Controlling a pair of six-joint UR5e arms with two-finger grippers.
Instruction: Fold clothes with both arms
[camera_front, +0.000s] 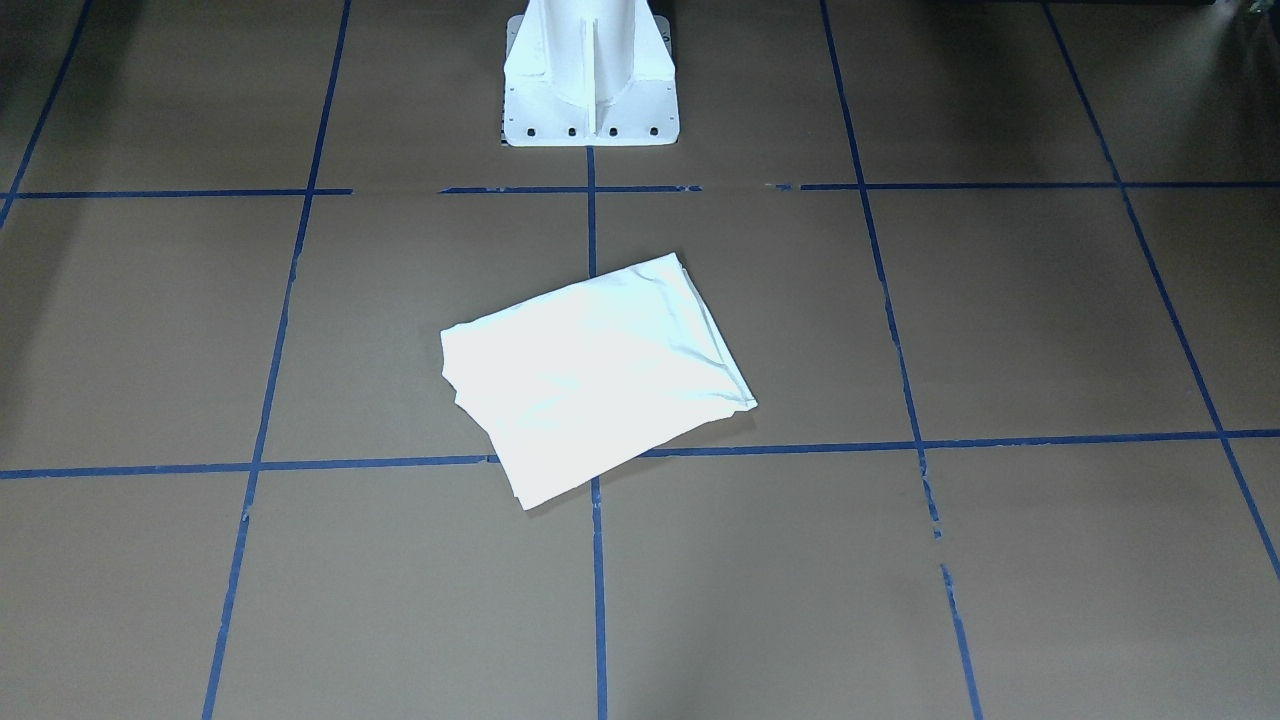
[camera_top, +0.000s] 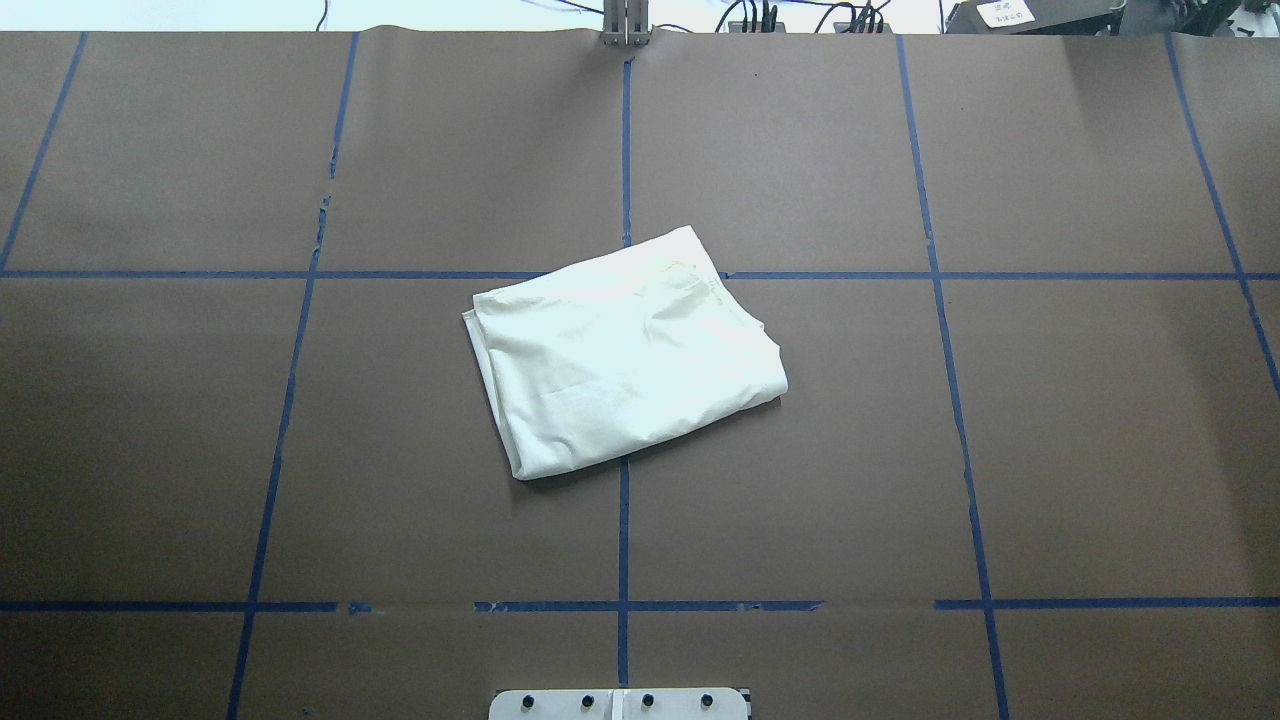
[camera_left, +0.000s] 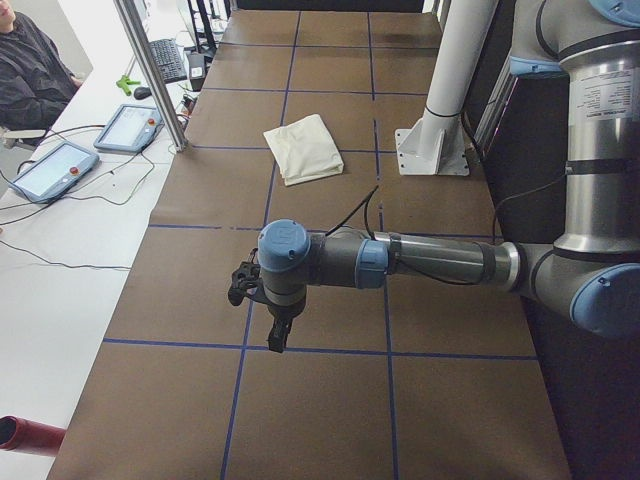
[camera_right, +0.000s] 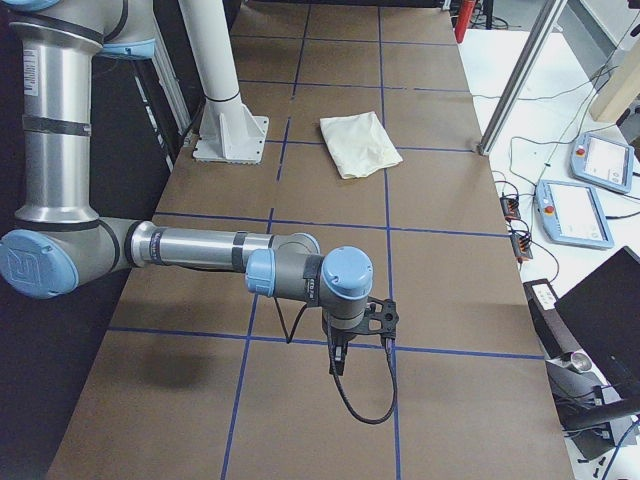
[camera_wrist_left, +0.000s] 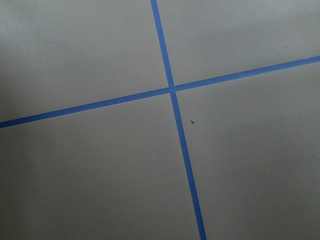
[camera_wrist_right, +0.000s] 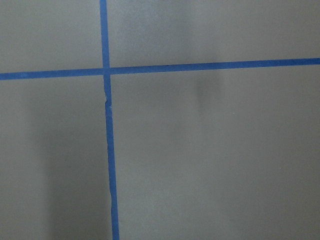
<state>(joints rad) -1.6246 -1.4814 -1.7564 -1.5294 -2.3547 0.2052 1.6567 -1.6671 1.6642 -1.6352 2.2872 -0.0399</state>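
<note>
- The jaws of the left arm (camera_left: 430, 262) and the right arm (camera_right: 200, 247) appeared only in the two side views, pointing down above the brown tabletop (camera_top: 1000, 450). Whether they were wide or narrow could not be told from there, and neither wrist camera caught them.
- Each arm hung over an opposite end of the tabletop, well apart from the garment. Both wrist cameras showed only brown surface and crossing blue tape lines (camera_wrist_left: 172, 90).
- The cream-white shirt (camera_top: 625, 350) lay in a compact folded rectangle near the middle of the tabletop, plain side up with no print visible. It lay across the centre tape line, skewed to the grid, in front of the white pedestal (camera_front: 590, 90).
- Stacked edges showed along one short side, slightly uneven. The top panel carried soft creases.
- The folding looked essentially done, so the step in hand seemed to be keeping clear of the finished bundle.
- If a tidy-up or a further fold was wanted, it would call for both arms to come in at opposite corners. They would need to pinch every layer together and move in step, so the stack did not slide apart or twist further off the grid.
</note>
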